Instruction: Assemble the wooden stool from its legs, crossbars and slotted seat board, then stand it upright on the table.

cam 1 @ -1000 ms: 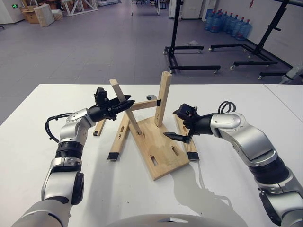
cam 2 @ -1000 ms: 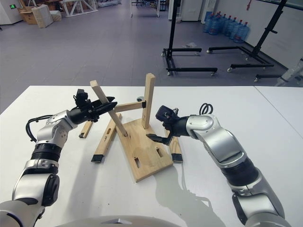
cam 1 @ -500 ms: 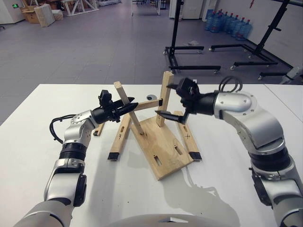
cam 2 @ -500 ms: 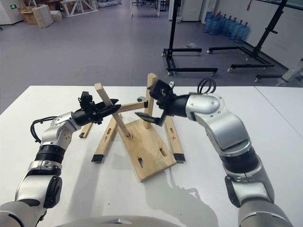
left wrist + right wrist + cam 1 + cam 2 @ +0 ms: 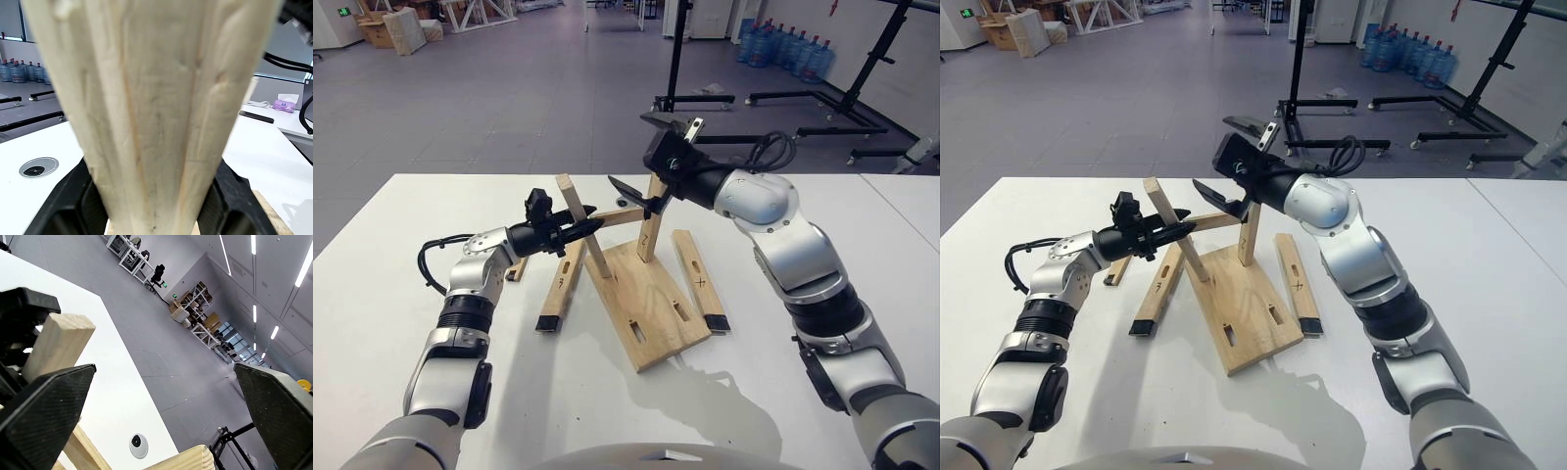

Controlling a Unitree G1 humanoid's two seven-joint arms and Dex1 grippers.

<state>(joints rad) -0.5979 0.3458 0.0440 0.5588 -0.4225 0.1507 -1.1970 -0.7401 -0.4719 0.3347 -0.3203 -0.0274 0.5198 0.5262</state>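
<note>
1. Legs, head view: both stand in the seat board (image 5: 656,323). Left gripper (image 5: 587,225) clamps the tilted leg (image 5: 570,196). Right gripper (image 5: 628,149) gapes, unloaded, with the upright leg (image 5: 648,233) topping out at 5 o'clock of its gap, axis 12-to-6.
2. Left wrist view: pads (image 5: 230,196) pinch that tilted leg.
3. Right wrist view: spread fingers (image 5: 44,411) frame the upright leg; I judge this arm nearer.

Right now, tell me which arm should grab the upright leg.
Right. Right fingers stand open by the top of the upright leg; left fingers are shut on the tilted leg.
</note>
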